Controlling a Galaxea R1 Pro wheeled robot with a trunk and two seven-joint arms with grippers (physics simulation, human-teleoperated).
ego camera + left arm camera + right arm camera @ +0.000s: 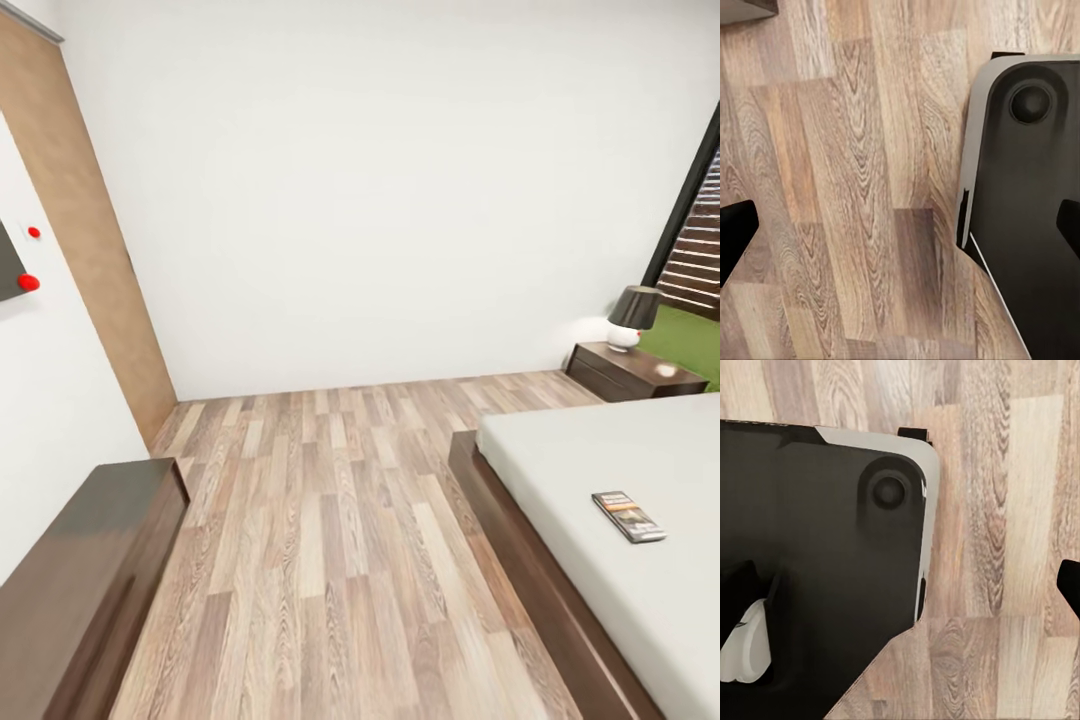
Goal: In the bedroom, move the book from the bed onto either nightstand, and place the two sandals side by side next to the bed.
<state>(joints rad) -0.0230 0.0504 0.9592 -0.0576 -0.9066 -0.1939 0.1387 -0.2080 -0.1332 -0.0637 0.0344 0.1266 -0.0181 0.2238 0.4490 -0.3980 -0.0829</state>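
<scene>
Book [628, 516] lay on the bed [600, 450], well ahead of both grippers. Left gripper [900, 225] and right gripper [907, 592] both hung spread, empty, over floor [330, 520]. Best to roll in close beside the frame before reaching.

Counted: one book [628, 516], one bed [620, 480], one nightstand [632, 371], one table lamp [633, 316], one low dark bench [85, 580].

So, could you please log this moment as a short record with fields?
room: bedroom, wood-plank floor, white walls
bed: at head view's right, pale mattress on dark frame
book: lying flat on the mattress, near its edge
nightstand: beyond the bed, lamp on top
bench: dark wood, along the left wall
left end effector: open, over bare floor
right end effector: open, empty, over floor
</scene>
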